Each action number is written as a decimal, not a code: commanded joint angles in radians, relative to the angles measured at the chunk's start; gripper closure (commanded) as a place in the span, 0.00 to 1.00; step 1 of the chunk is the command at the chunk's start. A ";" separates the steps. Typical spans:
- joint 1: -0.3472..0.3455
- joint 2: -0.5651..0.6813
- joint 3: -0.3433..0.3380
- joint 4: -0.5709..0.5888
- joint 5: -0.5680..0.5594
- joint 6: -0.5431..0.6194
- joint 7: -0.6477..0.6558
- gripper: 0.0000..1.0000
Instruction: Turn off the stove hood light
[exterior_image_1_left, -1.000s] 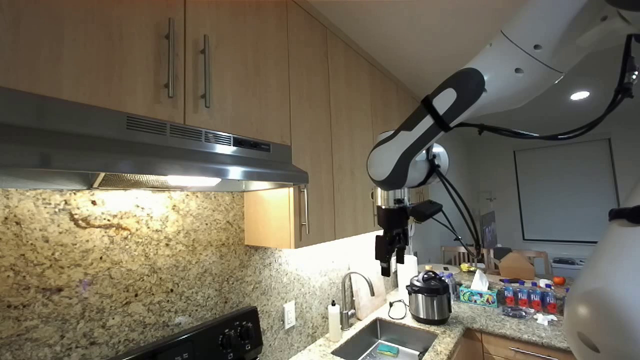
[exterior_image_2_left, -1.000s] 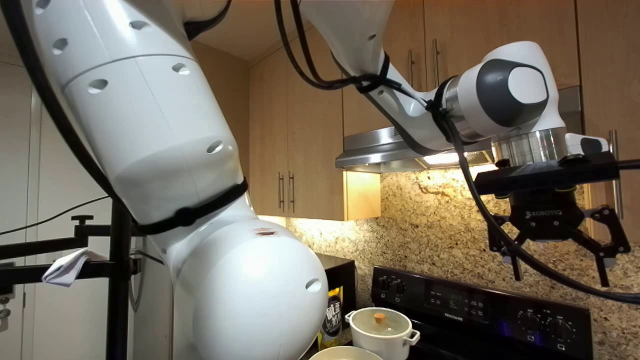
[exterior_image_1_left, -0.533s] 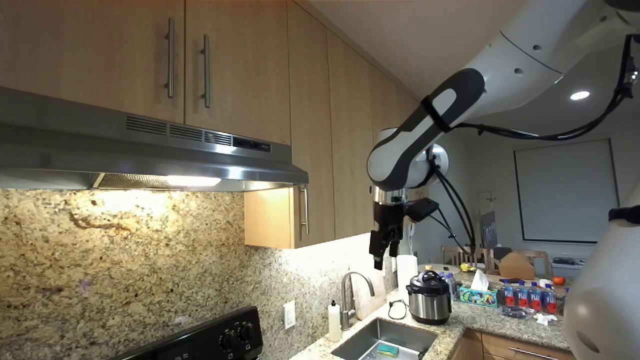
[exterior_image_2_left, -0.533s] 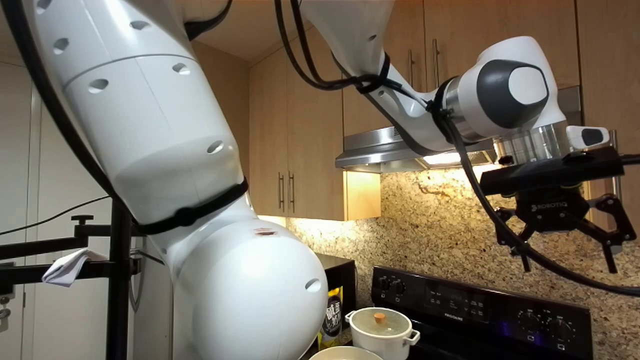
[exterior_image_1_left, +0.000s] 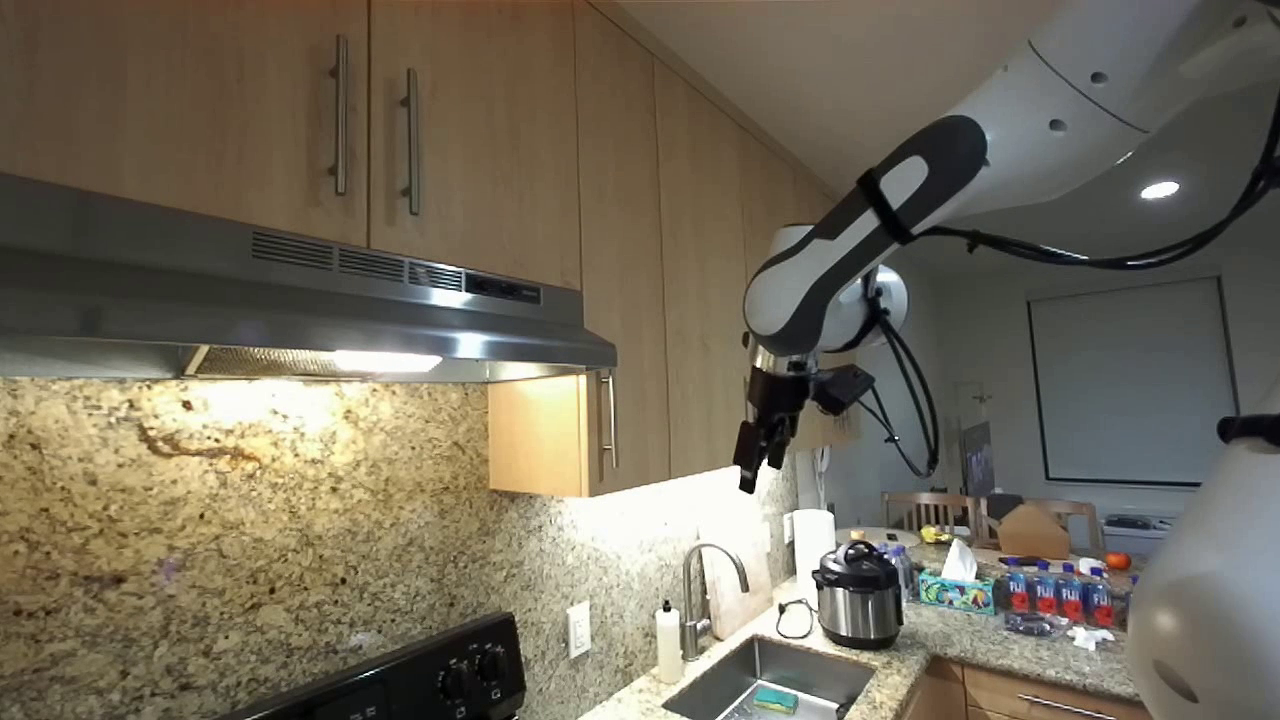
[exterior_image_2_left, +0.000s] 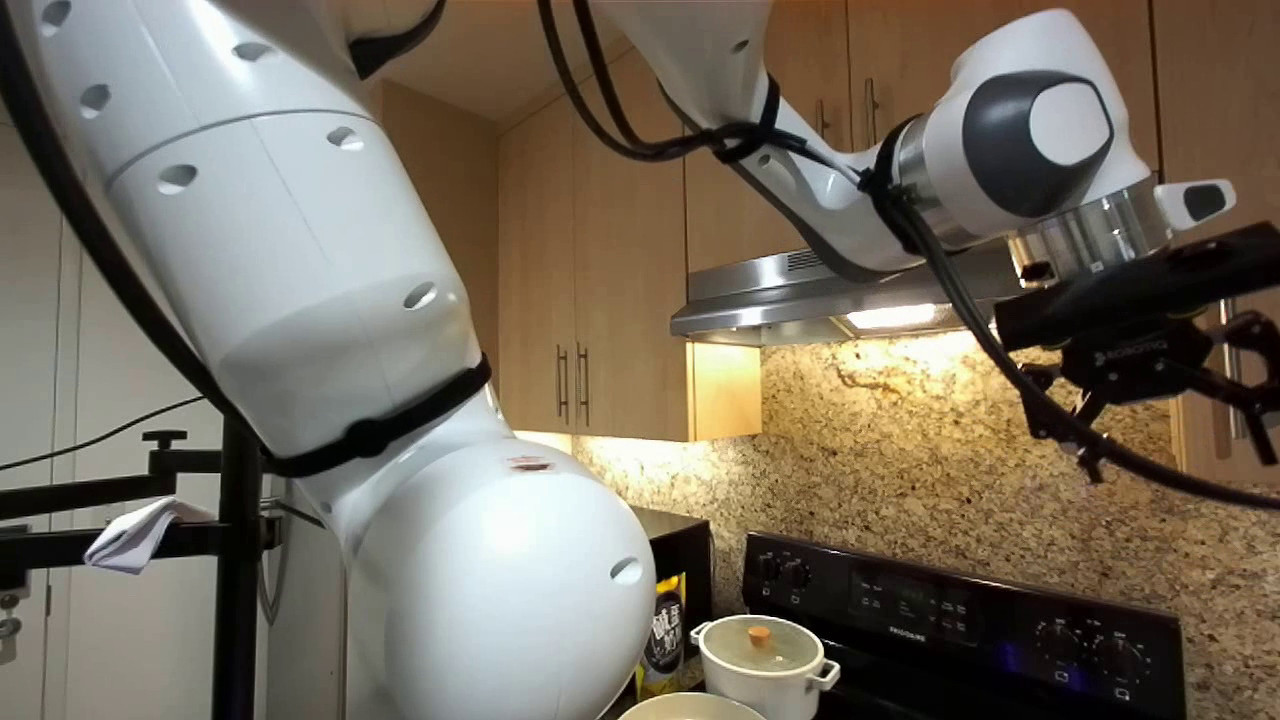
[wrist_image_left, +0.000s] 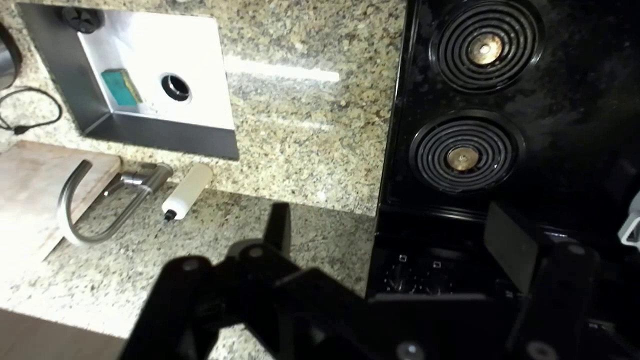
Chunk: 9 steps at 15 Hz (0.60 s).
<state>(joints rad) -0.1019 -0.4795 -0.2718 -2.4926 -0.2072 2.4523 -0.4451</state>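
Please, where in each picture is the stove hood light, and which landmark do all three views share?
In an exterior view: the stove hood light is left of centre, at mid-height.
In an exterior view: the stove hood light is right of centre, slightly above mid-height.
In the wrist view: not in it.
Shared landmark: the stove control panel, visible in all three.
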 joint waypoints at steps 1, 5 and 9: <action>0.016 -0.065 -0.023 0.044 0.018 -0.008 -0.102 0.00; 0.053 -0.076 -0.021 0.108 0.009 0.001 -0.169 0.00; 0.123 -0.036 -0.002 0.183 0.013 0.038 -0.219 0.00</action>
<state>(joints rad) -0.0166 -0.5499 -0.2841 -2.3587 -0.2048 2.4557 -0.5898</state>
